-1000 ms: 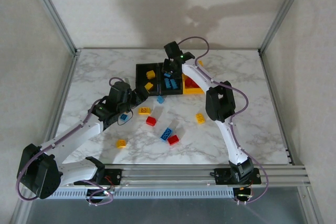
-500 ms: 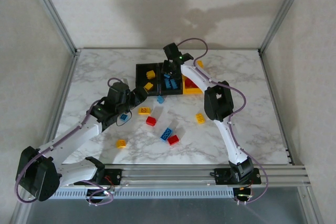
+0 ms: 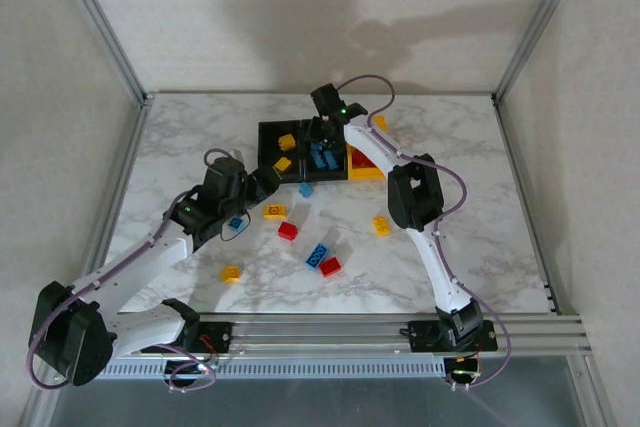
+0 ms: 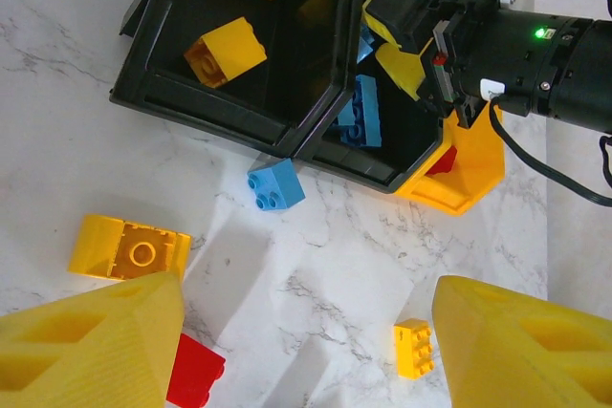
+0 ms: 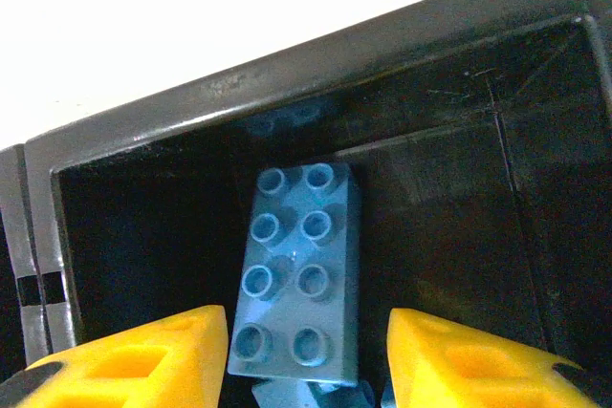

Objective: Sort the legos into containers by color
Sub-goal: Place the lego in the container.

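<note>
Your right gripper [image 5: 306, 355] hangs inside the middle black bin [image 5: 287, 74]. Its yellow fingers [image 5: 143, 360] stand apart on either side of a blue 8-stud brick [image 5: 296, 274], which lies flat on the bin floor with a clear gap at the right finger. So this claw is not clamped on it.

Your left gripper [image 4: 306, 332] hovers over the marble table [image 4: 316, 265], its fingers wide apart with nothing held between them.

Compared with 1 second earlier, the right arm's elbow sits slightly further left, with its gripper over the same bin. The left arm has barely shifted, and the loose bricks lie where they lay.

The left black bin [image 4: 143, 93] holds 2 yellow bricks [image 4: 225, 52]. More blue bricks [image 4: 363, 112] lie in the middle bin, and a bit of red [image 4: 442, 161] shows in the yellow-orange bin [image 4: 469, 174].

On the table, a small blue brick [image 4: 275, 184] lies just beside the bins' near wall. Nearer to you are a yellow brick [image 4: 129, 247], a red brick [image 4: 196, 375] and a small yellow brick [image 4: 413, 348]. A blue and red pair [image 3: 322, 261] touch each other closer to the bases.

The right wrist's black body, with its green light [image 4: 540, 32] lit, overhangs the middle and yellow-orange bins and hides part of their contents from the left wrist camera.
</note>
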Robot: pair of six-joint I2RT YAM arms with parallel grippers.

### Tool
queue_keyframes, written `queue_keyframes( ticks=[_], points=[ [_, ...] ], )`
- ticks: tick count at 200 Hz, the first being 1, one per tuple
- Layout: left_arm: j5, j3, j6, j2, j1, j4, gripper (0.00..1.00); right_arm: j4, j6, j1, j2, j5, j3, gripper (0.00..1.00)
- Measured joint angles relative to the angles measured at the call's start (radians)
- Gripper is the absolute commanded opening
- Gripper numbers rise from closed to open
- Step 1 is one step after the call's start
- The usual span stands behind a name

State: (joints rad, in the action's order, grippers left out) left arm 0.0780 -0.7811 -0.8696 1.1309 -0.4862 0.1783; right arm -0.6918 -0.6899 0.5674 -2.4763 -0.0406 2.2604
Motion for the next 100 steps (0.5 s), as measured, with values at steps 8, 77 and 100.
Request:
queue_keyframes(
  ticks=[8,77,100],
  points=[
    [0.000,0.003,0.000,-0.001,0.000,0.000,0.69,0.000,0.000,0.000,0.000,0.000,0.000,0.48],
    [-0.024,0.019,-0.014,-0.039,0.000,0.057,0.69,0.049,0.033,0.021,0.170,0.000,-0.141,0.48],
    [-0.043,0.019,-0.019,-0.056,0.000,0.091,0.68,0.090,0.051,0.035,0.293,0.000,-0.236,0.47]
  ],
)
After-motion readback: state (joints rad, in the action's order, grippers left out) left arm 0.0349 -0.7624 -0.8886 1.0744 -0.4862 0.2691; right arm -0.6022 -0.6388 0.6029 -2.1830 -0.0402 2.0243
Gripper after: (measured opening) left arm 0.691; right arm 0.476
